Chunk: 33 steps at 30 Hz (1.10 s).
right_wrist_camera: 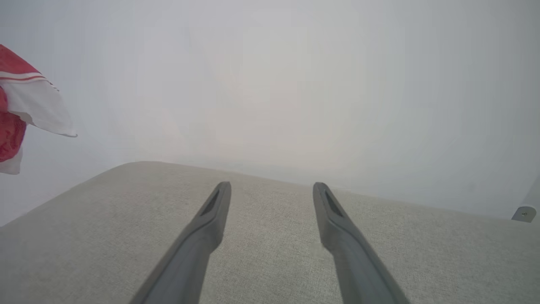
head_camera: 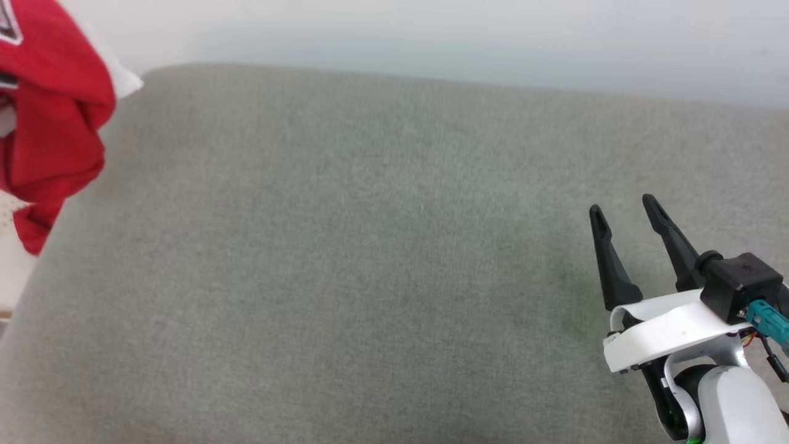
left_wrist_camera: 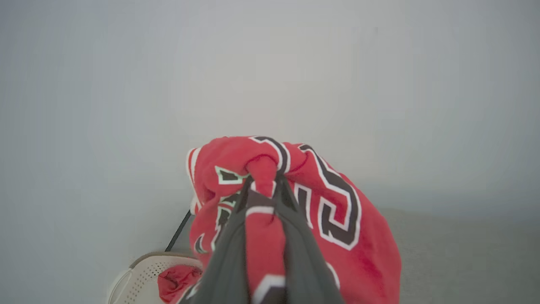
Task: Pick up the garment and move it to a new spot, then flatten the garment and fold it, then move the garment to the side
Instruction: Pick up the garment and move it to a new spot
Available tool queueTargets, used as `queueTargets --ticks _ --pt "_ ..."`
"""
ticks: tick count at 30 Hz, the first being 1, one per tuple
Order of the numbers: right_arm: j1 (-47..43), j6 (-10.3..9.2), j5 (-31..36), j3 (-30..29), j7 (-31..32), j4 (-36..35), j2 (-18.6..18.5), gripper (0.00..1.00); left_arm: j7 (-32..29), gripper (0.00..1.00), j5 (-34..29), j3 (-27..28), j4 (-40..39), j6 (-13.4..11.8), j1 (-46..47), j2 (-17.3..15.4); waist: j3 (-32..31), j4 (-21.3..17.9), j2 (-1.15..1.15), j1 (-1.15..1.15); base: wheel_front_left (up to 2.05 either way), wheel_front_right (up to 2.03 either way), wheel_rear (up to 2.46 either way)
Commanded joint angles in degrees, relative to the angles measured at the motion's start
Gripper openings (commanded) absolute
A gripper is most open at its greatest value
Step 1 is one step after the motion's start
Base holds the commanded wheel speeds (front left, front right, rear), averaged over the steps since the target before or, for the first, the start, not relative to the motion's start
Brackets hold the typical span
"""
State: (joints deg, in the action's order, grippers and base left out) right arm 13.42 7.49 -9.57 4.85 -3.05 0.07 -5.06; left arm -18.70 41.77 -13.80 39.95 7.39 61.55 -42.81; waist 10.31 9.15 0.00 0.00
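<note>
The garment (head_camera: 52,117), a red jersey with white sleeves, hangs bunched in the air at the far left of the head view, beyond the left edge of the grey cushion (head_camera: 370,246). In the left wrist view my left gripper (left_wrist_camera: 262,179) is shut on a fold of the garment (left_wrist_camera: 337,202), whose black white-edged lettering drapes around the fingers. A white sleeve of the garment (right_wrist_camera: 36,105) shows at the left of the right wrist view. My right gripper (head_camera: 624,209) stands open over the cushion's right part, nothing between its fingers (right_wrist_camera: 211,211).
A pale wall (head_camera: 431,37) runs behind the cushion. Below the hanging jersey, in the left wrist view, a white perforated basket (left_wrist_camera: 139,278) can be seen, with a thin dark cable (left_wrist_camera: 177,232) beside it.
</note>
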Motion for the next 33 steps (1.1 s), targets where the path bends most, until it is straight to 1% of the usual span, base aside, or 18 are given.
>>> queueTargets --ticks 1,4,8,11,18,23,27,31,33 --pt "-0.7 0.00 -0.1 -0.1 -0.4 0.2 0.2 1.00 -0.4 0.00 0.3 -0.1 -1.1 0.1 -0.7 -0.6 -2.5 -0.2 0.00 0.00 0.00 0.00 0.00" --pt "-0.7 0.00 -0.3 -0.1 -0.9 0.8 0.5 1.00 -3.0 0.00 1.2 -0.3 -5.8 -0.1 -2.0 -1.4 -3.7 -1.2 0.00 0.00 0.00 0.00 0.00" --pt "-0.5 0.00 -0.1 -0.8 -1.5 1.3 0.7 1.00 -7.3 0.00 2.5 -0.5 -13.1 -2.2 -4.7 -1.6 -4.4 -3.0 0.00 0.00 0.00 0.00 0.00" --pt "-0.6 0.00 0.2 -2.0 -1.8 1.5 0.8 1.00 -10.1 0.00 3.6 -0.1 -19.2 -4.4 -7.1 -2.3 -4.6 -4.8 0.00 0.00 0.00 0.00 0.00" --pt "-0.5 0.00 1.0 -5.8 -2.7 2.5 0.4 1.00 -16.7 0.00 4.7 -0.8 -35.5 -12.1 -12.8 -1.3 -4.5 -10.2 0.00 0.00 0.00 0.00 0.00" --pt "-0.2 0.00 1.4 -8.6 -3.9 3.2 0.3 1.00 -20.6 0.00 5.1 -2.8 -44.6 -16.5 -15.1 0.8 -4.0 -14.2 0.00 0.00 0.00 0.00 0.00" --pt "0.1 0.00 1.5 -9.9 -4.7 4.2 0.6 1.00 -23.2 0.00 4.7 -5.3 -49.6 -19.4 -15.9 3.1 -3.1 -17.4 0.00 0.00 0.00 0.00 0.00" --pt "0.4 0.00 1.1 -10.4 -5.7 5.4 1.0 1.00 -25.0 0.00 4.0 -8.1 -52.5 -21.2 -16.4 5.3 -2.0 -20.6 0.00 0.00 0.00 0.00 0.00" --pt "0.3 0.00 0.8 -10.5 -6.2 6.2 1.2 1.00 -25.4 0.00 3.3 -9.8 -53.2 -21.6 -17.2 6.1 -1.6 -22.0 0.00 0.00 0.00 0.00 0.00"
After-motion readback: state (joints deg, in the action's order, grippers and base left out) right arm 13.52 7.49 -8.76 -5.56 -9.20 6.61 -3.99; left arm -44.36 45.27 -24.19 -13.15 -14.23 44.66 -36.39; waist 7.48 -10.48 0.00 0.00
